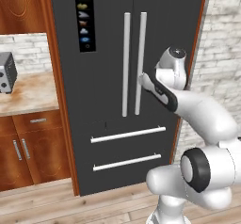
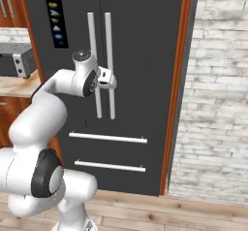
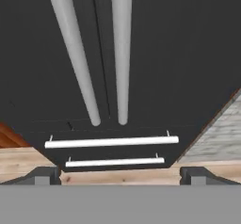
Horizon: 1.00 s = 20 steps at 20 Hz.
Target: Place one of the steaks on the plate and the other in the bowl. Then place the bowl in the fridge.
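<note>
The tall black fridge stands shut in front of me. Its two long silver door handles hang side by side at the middle seam. My gripper is open, well short of the door handles, with nothing between its fingers. Below, the two drawer handles lie level. The steaks, the plate and the bowl are out of view.
A pale wooden counter with a grey appliance sits left of the fridge, above brown cabinets. A white brick wall borders the fridge's right side. Wooden floor runs in front.
</note>
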{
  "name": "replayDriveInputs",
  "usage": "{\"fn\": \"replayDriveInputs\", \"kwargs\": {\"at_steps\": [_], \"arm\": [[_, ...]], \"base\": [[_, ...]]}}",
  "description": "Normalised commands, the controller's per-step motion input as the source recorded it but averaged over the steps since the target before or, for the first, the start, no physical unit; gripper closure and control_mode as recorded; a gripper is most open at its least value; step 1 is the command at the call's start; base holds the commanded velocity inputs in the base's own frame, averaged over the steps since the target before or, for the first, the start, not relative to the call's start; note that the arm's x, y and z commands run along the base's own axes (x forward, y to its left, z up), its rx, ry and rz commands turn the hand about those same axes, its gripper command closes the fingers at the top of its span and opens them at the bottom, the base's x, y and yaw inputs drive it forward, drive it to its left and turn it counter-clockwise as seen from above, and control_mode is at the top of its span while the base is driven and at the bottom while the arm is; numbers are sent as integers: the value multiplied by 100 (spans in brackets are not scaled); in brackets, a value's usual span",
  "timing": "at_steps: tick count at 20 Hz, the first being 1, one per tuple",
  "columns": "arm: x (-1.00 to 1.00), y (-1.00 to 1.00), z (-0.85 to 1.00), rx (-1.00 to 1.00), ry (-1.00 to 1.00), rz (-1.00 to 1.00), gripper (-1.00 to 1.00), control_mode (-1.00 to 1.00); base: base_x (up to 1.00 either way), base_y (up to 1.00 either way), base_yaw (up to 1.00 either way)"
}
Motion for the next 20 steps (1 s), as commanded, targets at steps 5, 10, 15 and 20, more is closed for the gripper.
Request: {"fn": "replayDriveInputs", "kwargs": {"at_steps": [5,10,15,20], "arm": [[88,0,-10,0,-2,0,-100,-100],[84,0,-9,0,-6,0,-100,-100],[65,0,-3,0,-8,0,-100,-100],[47,0,0,0,-2,0,-100,-100]], "base": [[0,0,0],[0,0,0],[0,0,0],[0,0,0]]}}
